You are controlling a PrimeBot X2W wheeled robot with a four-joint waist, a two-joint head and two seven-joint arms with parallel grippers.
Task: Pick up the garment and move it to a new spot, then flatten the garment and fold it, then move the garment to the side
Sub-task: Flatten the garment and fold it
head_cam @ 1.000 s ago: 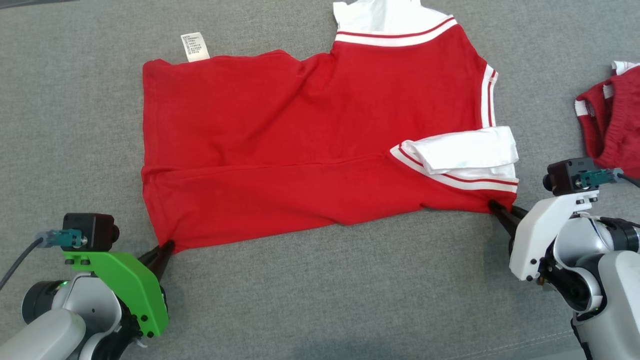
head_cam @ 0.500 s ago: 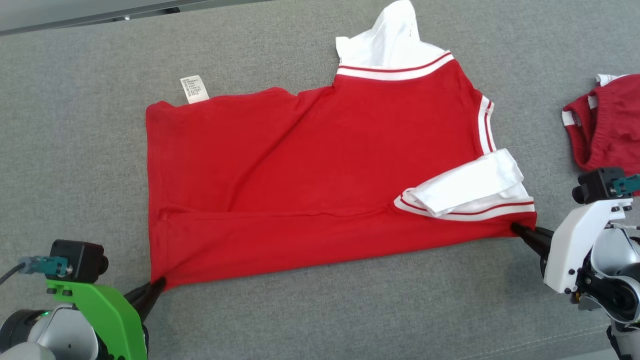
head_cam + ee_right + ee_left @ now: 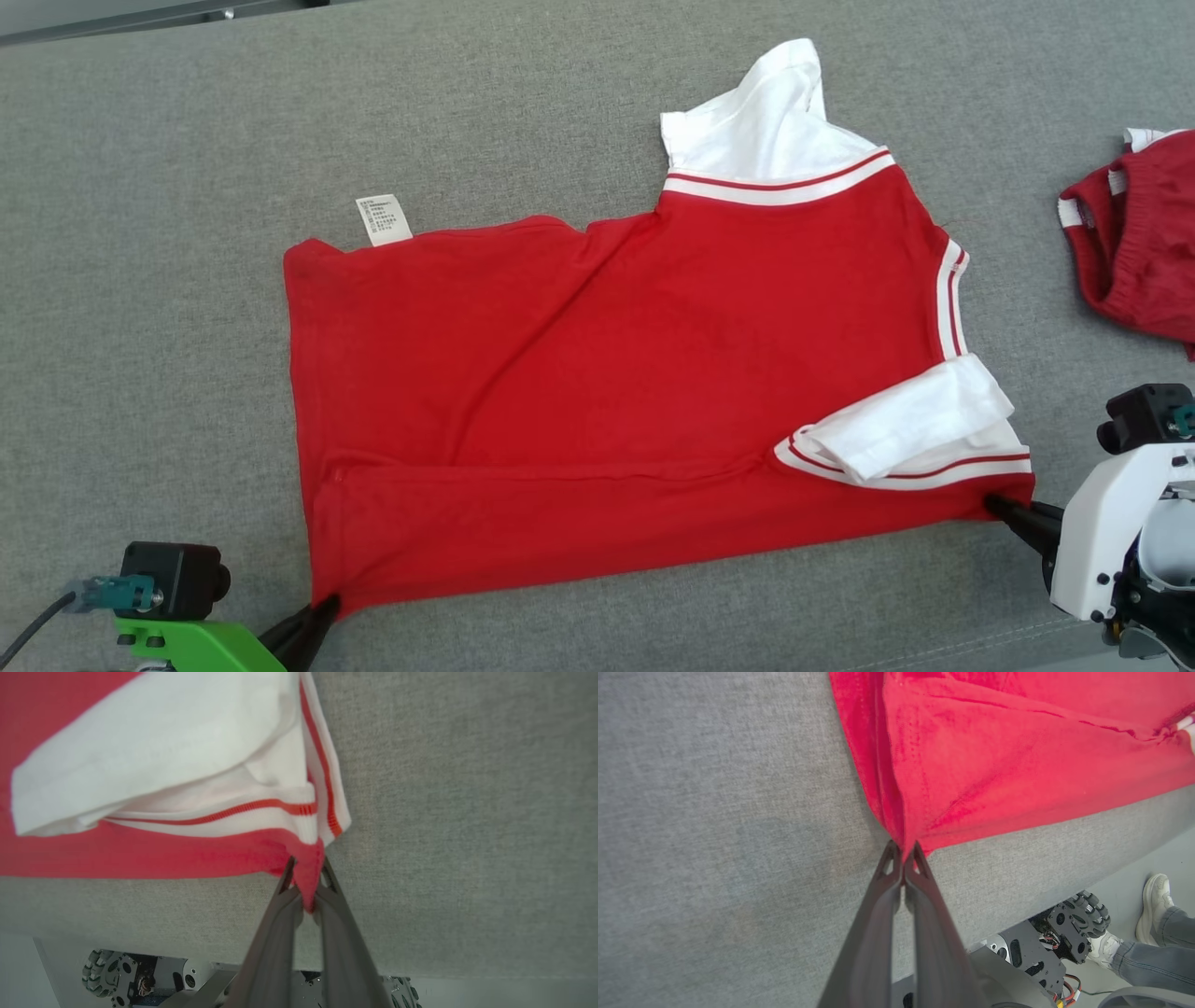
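The garment [image 3: 616,373] is a red T-shirt with white, red-striped sleeves, lying folded lengthwise on the grey cloth surface [image 3: 168,233]. My left gripper [image 3: 325,609] is shut on its near left hem corner; in the left wrist view the red cloth [image 3: 971,756] runs pinched between the closed fingertips of that gripper [image 3: 904,851]. My right gripper [image 3: 995,505] is shut on the near right corner beside the sleeve. In the right wrist view a tuck of red cloth [image 3: 140,854] sits between the tips of that gripper [image 3: 306,868], under the folded white sleeve [image 3: 154,751].
A second dark red garment with white trim [image 3: 1134,243] lies at the right edge. A white care label [image 3: 383,220] sticks out at the shirt's far edge. Beyond the near table edge, the robot's wheeled base [image 3: 1073,928] and a person's shoe [image 3: 1153,905] show.
Both grippers have closed on the shirt's near corners and drawn them toward me, pulling the near fold taut. The head camera has also tilted, shifting the picture downward.
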